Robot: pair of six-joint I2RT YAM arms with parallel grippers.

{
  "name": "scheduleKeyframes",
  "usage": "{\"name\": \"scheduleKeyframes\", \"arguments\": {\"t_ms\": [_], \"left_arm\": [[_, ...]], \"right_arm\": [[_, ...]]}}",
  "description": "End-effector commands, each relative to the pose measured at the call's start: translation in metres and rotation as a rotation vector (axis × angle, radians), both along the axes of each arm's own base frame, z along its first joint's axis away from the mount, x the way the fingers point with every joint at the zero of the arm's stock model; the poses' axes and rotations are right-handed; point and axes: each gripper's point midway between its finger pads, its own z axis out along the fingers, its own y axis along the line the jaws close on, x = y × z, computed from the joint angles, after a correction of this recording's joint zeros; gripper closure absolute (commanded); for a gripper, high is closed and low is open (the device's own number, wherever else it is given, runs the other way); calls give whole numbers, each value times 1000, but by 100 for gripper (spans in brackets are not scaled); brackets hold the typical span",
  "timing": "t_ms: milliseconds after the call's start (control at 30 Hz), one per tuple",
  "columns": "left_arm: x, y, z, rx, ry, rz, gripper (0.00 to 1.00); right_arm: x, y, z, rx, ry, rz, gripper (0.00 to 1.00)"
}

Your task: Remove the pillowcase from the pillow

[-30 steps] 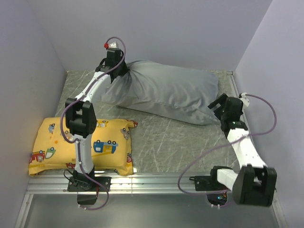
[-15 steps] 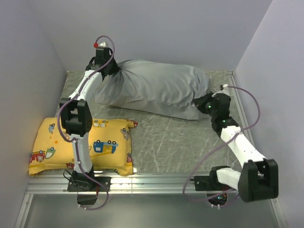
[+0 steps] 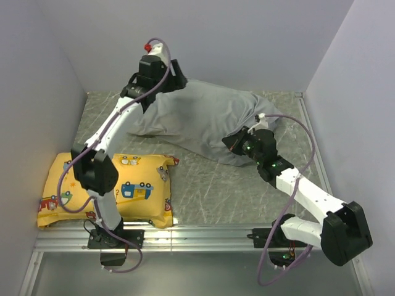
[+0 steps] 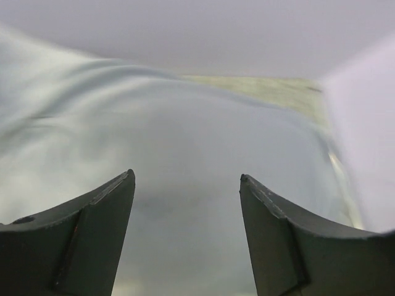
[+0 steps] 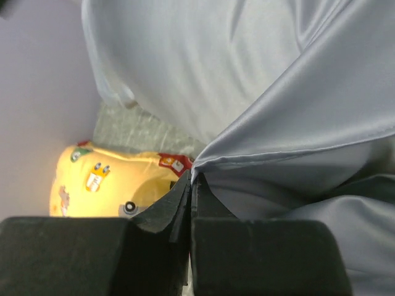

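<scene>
Where the right claw pinches it, the smooth grey pillowcase creases sharply.

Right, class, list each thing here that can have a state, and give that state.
pillowcase: on the pillow, rumpled and bunched.
pillow: covered, out of sight.
left hand: open, above the pillowcase, holding nothing.
right hand: shut on a pillowcase fold.
yellow cushion: lying flat.

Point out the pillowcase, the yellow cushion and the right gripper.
pillowcase (image 3: 197,117): top view, middle of the grey fabric.
yellow cushion (image 3: 145,185): top view, its printed top face.
right gripper (image 5: 191,185): right wrist view, where the shut fingertips meet.
</scene>
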Motion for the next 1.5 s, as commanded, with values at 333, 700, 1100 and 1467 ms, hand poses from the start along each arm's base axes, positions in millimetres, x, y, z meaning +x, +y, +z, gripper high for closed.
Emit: {"name": "scheduleKeyframes", "arguments": {"t_ms": [333, 700, 1100, 1467], "left_arm": [[-99, -161, 4, -24, -23, -506, 25], [-118, -195, -40, 2, 53, -579, 25], [-102, -170, -83, 121, 130, -430, 79], [-128, -178, -50, 23, 68, -486, 65]], "right_arm": [[-29, 40, -2, -153, -137, 144, 64], [-53, -50, 14, -176, -152, -206, 11], [-23, -136, 16, -200, -1, -490, 0], [18, -140, 38, -108, -4, -445, 8]]}}
